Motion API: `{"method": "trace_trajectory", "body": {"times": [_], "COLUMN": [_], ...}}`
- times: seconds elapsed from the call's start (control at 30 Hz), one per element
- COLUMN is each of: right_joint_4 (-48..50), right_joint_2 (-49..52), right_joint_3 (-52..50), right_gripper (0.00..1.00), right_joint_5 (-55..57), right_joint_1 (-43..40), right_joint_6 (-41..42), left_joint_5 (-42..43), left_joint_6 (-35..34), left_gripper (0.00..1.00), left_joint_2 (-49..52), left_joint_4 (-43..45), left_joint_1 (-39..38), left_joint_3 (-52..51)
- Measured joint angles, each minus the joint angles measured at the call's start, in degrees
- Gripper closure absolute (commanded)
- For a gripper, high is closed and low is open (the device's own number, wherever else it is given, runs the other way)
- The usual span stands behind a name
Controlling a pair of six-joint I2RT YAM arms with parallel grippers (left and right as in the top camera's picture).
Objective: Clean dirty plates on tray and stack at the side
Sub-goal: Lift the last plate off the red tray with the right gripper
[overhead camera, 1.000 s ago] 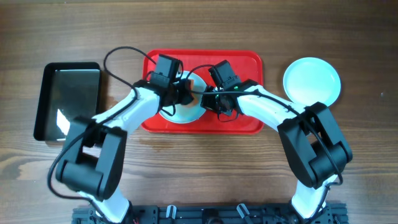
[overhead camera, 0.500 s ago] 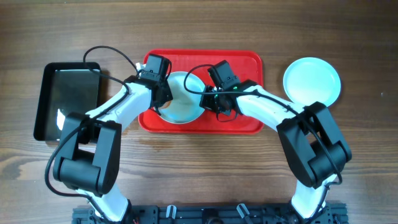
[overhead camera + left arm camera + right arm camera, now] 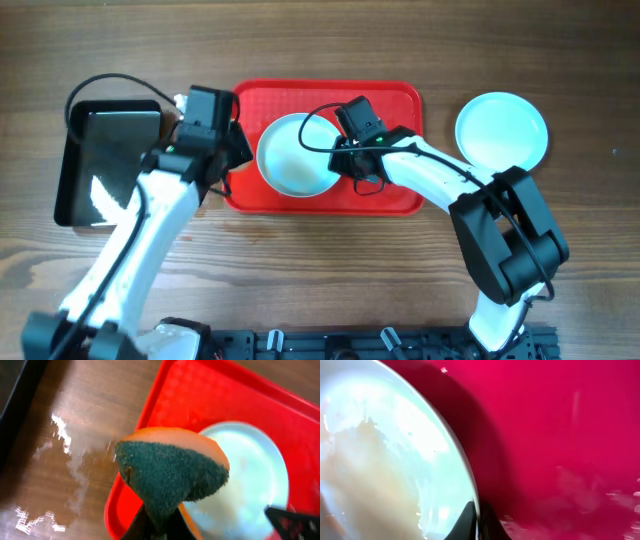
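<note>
Wooden table [image 3: 330, 285], one red tray [image 3: 395, 100], two white plates [image 3: 292, 160]

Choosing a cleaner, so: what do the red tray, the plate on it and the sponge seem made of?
The tray looks like glossy moulded plastic, with rounded rim. The plate is smooth, shiny white: ceramic or melamine, cannot tell. The sponge shows rough dark green scouring fibre over orange foam.

Seen from overhead, a brown wood-grain table [image 3: 320, 260] carries three items. A red tray [image 3: 400, 100] sits at upper centre. A black rectangular pan [image 3: 90, 160] lies at the left, apart from the tray, and a white plate [image 3: 502, 130] rests on bare wood at upper right, near the tray's right edge.
</note>
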Motion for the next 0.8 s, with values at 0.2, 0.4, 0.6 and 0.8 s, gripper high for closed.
{"method": "trace_trajectory", "body": {"times": [0.2, 0.4, 0.6, 0.8], "right_joint_4": [-17.2, -38.0, -48.5, -54.6], "right_joint_2": [1.6, 2.5, 2.5, 2.5], "right_joint_3": [8.4, 24.9, 36.3, 39.4], "right_gripper": [0.96, 0.96, 0.95, 0.96], "right_joint_5": [10.8, 28.0, 37.3, 49.4], "right_joint_1": [-0.2, -0.5, -0.5, 1.0], "right_joint_6": [-7.3, -12.4, -16.1, -17.0], "left_joint_5": [4.3, 6.8, 8.9, 9.6], "left_joint_6": [0.0, 0.0, 0.0, 0.0], "left_gripper": [0.96, 0.96, 0.96, 0.96], "left_joint_2": [0.8, 6.9, 8.2, 8.2], "left_joint_4": [-3.4, -3.4, -2.9, -2.8], "left_joint_1": [0.0, 0.0, 0.0, 0.0], "left_joint_3": [-0.2, -2.0, -2.1, -2.1]}}
